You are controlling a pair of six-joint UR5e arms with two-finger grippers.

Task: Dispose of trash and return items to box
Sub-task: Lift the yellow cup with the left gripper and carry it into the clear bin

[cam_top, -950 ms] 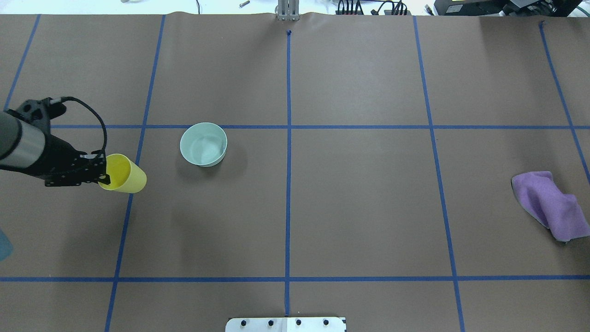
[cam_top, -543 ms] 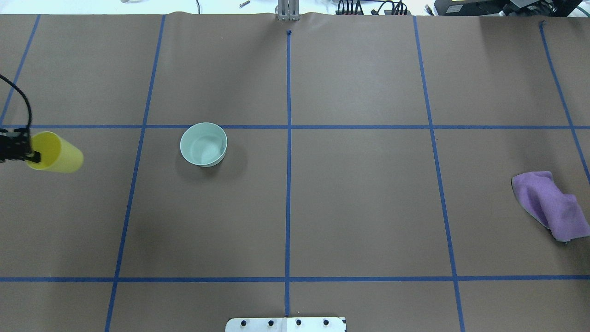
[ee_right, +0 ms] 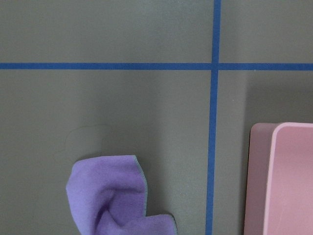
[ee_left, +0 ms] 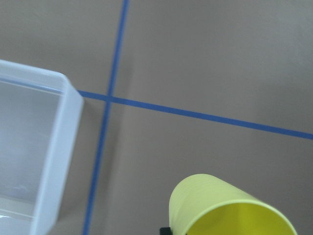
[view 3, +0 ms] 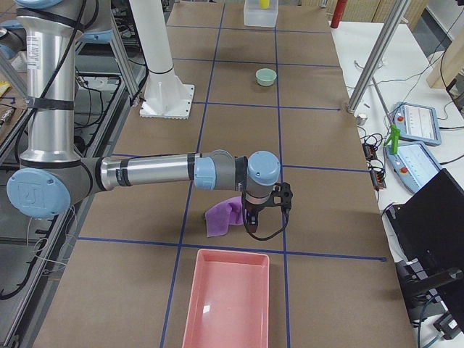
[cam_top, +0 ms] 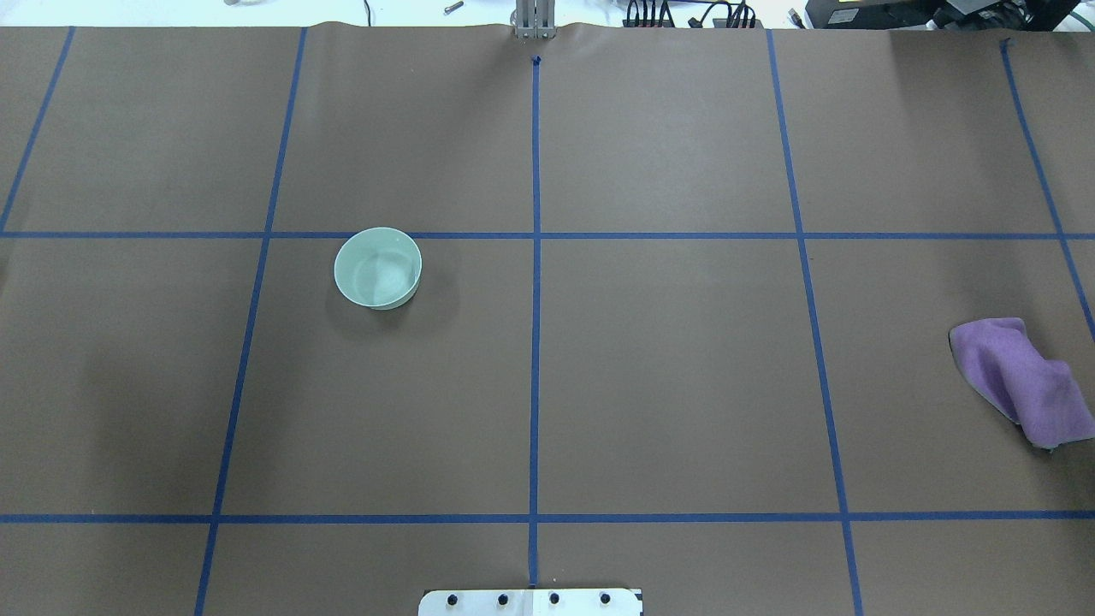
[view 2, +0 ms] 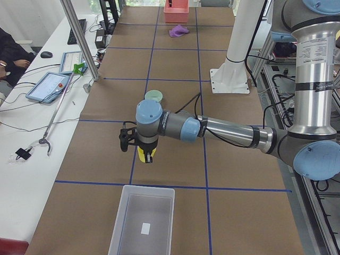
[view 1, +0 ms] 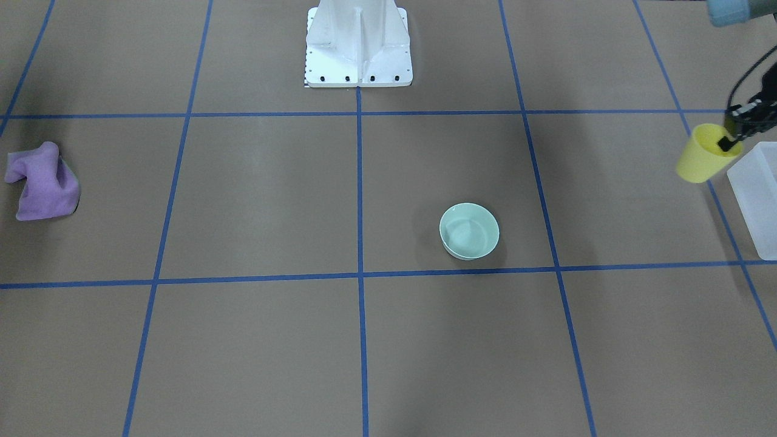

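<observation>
My left gripper (view 1: 726, 144) is shut on the rim of the yellow cup (view 1: 701, 156), one finger inside it. It holds the cup tilted above the table, just beside the near end of the frosted white box (view 1: 759, 194). The left wrist view shows the cup (ee_left: 230, 208) at the bottom and a corner of the box (ee_left: 34, 147) at the left. The exterior left view shows the cup (view 2: 144, 154) a little short of the box (view 2: 142, 220). The mint-green bowl (cam_top: 377, 267) stands upright on the table. My right gripper (view 3: 254, 226) hangs beside the purple cloth; I cannot tell whether it is open or shut.
A crumpled purple cloth (cam_top: 1018, 381) lies at the table's right end, next to a pink tray (view 3: 228, 304). The tray's corner also shows in the right wrist view (ee_right: 288, 181). The white pedestal base (view 1: 358, 48) stands at the robot's side of the table.
My left gripper has carried the yellow cup leftward, out of the overhead view, to beside the box. The bowl and the cloth have not moved.
</observation>
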